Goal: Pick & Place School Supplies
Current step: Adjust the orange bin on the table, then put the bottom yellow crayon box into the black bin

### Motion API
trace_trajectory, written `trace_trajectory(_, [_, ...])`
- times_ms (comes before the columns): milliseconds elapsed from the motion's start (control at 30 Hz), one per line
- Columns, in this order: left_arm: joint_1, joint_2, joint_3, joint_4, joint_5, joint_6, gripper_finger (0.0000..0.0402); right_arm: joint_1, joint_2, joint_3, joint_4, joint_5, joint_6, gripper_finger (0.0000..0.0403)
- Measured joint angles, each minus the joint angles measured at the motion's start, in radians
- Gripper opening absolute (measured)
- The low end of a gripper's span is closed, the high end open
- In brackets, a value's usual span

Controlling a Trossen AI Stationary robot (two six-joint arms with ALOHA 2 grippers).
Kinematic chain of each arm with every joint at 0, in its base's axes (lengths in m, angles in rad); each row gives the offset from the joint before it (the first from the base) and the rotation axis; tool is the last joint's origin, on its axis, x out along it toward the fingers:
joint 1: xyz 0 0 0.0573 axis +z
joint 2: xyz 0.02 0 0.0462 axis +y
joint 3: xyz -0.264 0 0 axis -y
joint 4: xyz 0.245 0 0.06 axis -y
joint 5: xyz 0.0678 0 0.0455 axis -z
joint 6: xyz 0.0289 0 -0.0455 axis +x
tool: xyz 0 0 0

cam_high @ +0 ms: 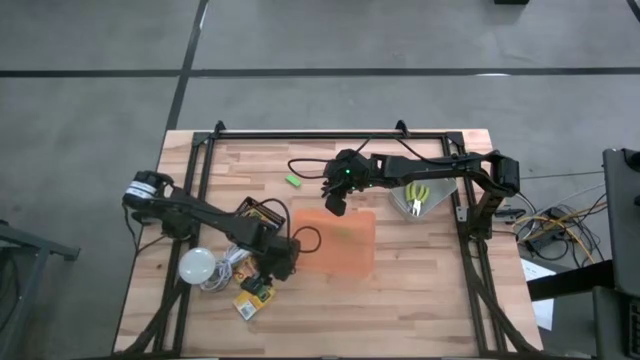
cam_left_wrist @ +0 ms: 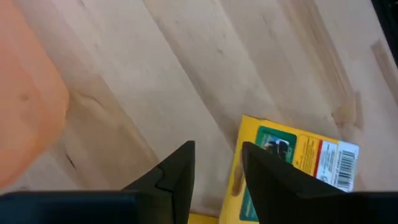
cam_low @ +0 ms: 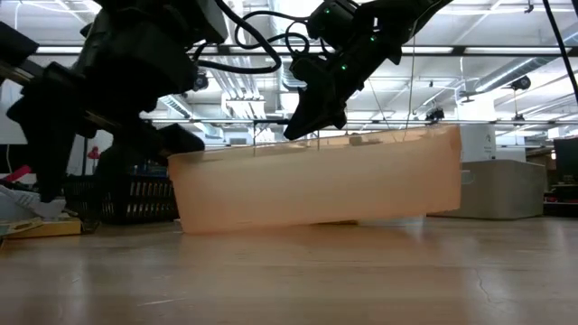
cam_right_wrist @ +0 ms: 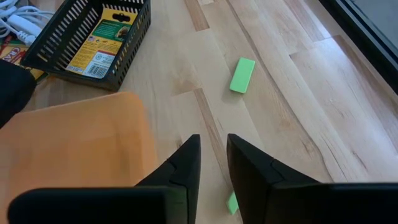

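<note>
Above the far edge of the orange tray (cam_high: 338,243), we find the right tool (cam_high: 335,203) hanging clear of the surface (cam_high: 420,290), its fingers (cam_right_wrist: 186,163) narrowly parted with nothing between them. Just beyond it, one green block (cam_right_wrist: 242,75) lies flat on the bare wood, and a second green block (cam_right_wrist: 232,203) shows partly behind the fingers. Farther out, we note a black mesh basket (cam_right_wrist: 93,43) with a crayon box (cam_right_wrist: 102,43) lying inside it.

Off the tray's left end, the left tool (cam_high: 280,262) sits low over the surface, its fingers (cam_left_wrist: 177,177) apart and holding nothing. Another crayon box (cam_left_wrist: 292,165) lies flat at the fingertips; we cannot tell whether they touch it. Nearby we record a white bowl beside a white cord.

Near the right rail, a white dish (cam_high: 428,203) holds the yellow-green-handled pliers (cam_high: 417,194), well apart from both tools.
</note>
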Motion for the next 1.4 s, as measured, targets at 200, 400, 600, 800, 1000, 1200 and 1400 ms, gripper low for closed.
trace_trajectory(200, [0.028,0.002,-0.002,0.061,-0.008,-0.006,0.0138,0.0,0.0,0.0,0.0,0.0,0.0,0.0084])
trace_trajectory(400, [0.066,0.003,-0.002,0.131,-0.031,-0.003,0.0138,0.0,0.0,0.0,0.0,0.0,0.0,0.0077])
trace_trajectory(600, [0.093,0.003,-0.002,0.15,-0.03,-0.032,0.0138,0.0,0.0,0.0,0.0,0.0,0.0,0.0068])
trace_trajectory(800, [0.089,-0.036,-0.002,0.016,0.014,-0.067,0.0138,0.0,0.0,0.0,0.0,0.0,0.0,0.0075])
trace_trajectory(1000, [0.079,-0.114,-0.002,-0.057,0.029,-0.017,0.0138,0.0,0.0,0.0,0.001,0.0,0.0,0.0083])
trace_trajectory(1200, [0.039,-0.13,-0.011,-0.078,0.052,0.055,0.0138,0.0,0.0,0.0,0.0,0.0,0.0,0.0081])
trace_trajectory(1400, [-0.004,-0.109,-0.079,0.064,0.077,0.065,0.0138,0.0,0.0,0.0,0.0,0.0,0.0,0.007])
